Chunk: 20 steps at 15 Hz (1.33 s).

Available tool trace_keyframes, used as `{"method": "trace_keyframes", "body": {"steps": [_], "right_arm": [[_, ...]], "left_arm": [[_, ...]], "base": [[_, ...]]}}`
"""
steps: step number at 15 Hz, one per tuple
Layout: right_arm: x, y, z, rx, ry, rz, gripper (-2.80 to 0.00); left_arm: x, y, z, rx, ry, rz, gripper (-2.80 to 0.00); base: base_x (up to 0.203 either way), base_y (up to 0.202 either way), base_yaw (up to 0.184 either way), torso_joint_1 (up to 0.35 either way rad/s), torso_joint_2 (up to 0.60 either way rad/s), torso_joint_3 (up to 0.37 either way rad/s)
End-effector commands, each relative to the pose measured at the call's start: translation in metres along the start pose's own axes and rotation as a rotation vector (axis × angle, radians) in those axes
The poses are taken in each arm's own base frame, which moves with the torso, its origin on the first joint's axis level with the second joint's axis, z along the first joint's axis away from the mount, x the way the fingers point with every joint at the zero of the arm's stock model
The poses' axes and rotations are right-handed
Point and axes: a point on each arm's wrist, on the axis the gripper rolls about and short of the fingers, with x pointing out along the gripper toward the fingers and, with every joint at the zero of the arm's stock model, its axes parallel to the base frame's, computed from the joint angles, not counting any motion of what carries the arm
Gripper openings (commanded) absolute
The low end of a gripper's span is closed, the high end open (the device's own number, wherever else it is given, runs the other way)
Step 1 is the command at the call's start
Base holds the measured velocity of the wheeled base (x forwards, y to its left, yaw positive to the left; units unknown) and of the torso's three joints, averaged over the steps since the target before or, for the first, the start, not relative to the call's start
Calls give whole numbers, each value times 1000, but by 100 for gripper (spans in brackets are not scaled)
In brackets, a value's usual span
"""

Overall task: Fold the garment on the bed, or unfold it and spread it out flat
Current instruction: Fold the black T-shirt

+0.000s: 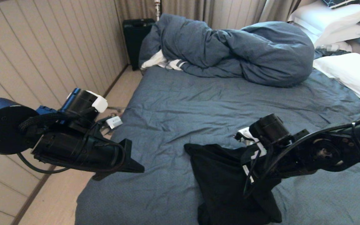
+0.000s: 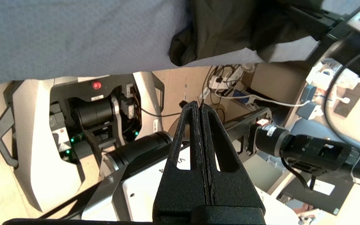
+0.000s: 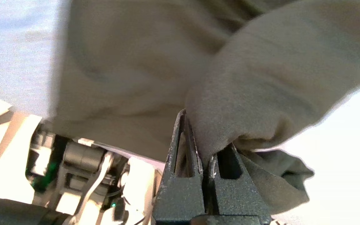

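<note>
Right end effector [image 3: 203, 150] points steeply down, pinching the black garment [image 1: 220, 175]; left end effector [image 2: 200, 107], closed and empty, hangs beside the bed [image 1: 180, 106].

Black arms [image 1: 330, 153] with looping black cables, blue and white fittings, and textured black end effector fingers [image 2: 195, 131].

The garment [image 1: 222, 178] lies bunched on the bed [image 1: 180, 106] at its near edge, the right arm over it; the duvet [image 1: 245, 50] is heaped at the far side.
</note>
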Motion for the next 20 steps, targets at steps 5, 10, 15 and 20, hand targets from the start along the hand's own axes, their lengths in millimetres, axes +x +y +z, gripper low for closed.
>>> {"method": "trace_keyframes", "body": {"steps": [5,10,15,20], "right_arm": [[22,25,7,-46,34,23,-280],[42,66,21,-122,22,52,-280],[46,78,19,-150,28,60,-280],[48,80,18,-160,29,39,0]], "left_arm": [[8,0,-4,1,31,4,-280],[10,0,-4,2,39,5,-280],[13,-1,-5,1,48,7,-280],[13,-1,-5,2,50,8,-280]], "base": [[0,0,0,0,0,0],[0,0,0,0,0,0],[0,0,0,0,0,0],[0,0,0,0,0,0]]}}
